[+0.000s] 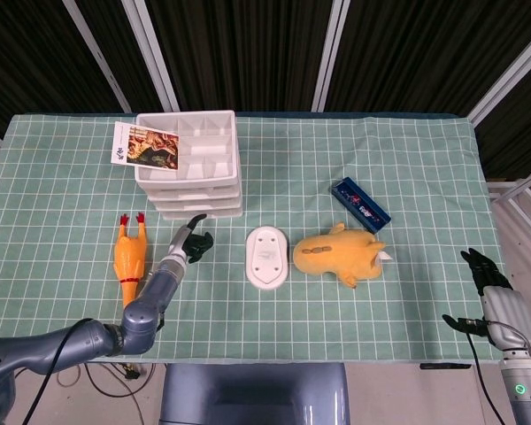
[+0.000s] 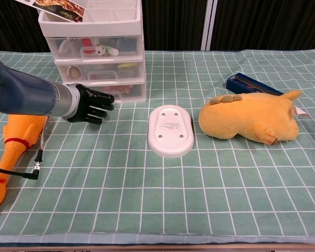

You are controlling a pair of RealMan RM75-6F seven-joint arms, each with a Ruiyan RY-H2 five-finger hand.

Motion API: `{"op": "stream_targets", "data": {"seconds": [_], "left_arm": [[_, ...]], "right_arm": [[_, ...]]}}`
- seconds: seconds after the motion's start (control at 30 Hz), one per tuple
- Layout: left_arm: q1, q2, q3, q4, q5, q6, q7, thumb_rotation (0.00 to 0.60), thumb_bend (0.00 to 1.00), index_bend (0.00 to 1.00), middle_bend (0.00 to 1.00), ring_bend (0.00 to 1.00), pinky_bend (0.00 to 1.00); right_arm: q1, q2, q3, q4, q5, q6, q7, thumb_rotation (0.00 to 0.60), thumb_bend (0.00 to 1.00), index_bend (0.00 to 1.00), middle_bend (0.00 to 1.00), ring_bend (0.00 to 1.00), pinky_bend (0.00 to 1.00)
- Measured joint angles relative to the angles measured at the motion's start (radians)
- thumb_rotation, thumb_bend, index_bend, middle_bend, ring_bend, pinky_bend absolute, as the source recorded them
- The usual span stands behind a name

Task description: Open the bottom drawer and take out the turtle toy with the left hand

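A white three-drawer unit [image 1: 195, 173] [image 2: 97, 50] stands at the back left, all drawers closed. Small toys show dimly through the clear fronts; I cannot make out the turtle toy. The bottom drawer [image 2: 118, 90] is closed. My left hand [image 1: 193, 241] [image 2: 91, 104] hovers just in front of the bottom drawer, fingers apart and pointing right along its front, holding nothing. My right hand [image 1: 485, 268] hangs off the table's right edge, fingers loosely curled, empty; the chest view does not show it.
A rubber chicken [image 1: 130, 255] [image 2: 13, 144] lies left of my left arm. A white oval device [image 1: 267, 257] [image 2: 170, 129], an orange plush [image 1: 341, 254] [image 2: 249, 118] and a blue box [image 1: 360, 202] [image 2: 252, 84] lie to the right. A picture card [image 1: 146, 146] rests on the drawer unit.
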Motion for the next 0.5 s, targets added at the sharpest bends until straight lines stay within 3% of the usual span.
{"op": "stream_targets", "data": {"seconds": [0.5], "left_arm": [[-0.052,-0.053,-0.010,0.110,-0.021,-0.046,-0.017,0.600,0.70,0.07,0.89,0.93,1.00]], "right_arm": [[0.002,0.004,0.002,-0.006,0.011,-0.010,0.007,0.600,0.12,0.00,0.00,0.00,0.19]]}}
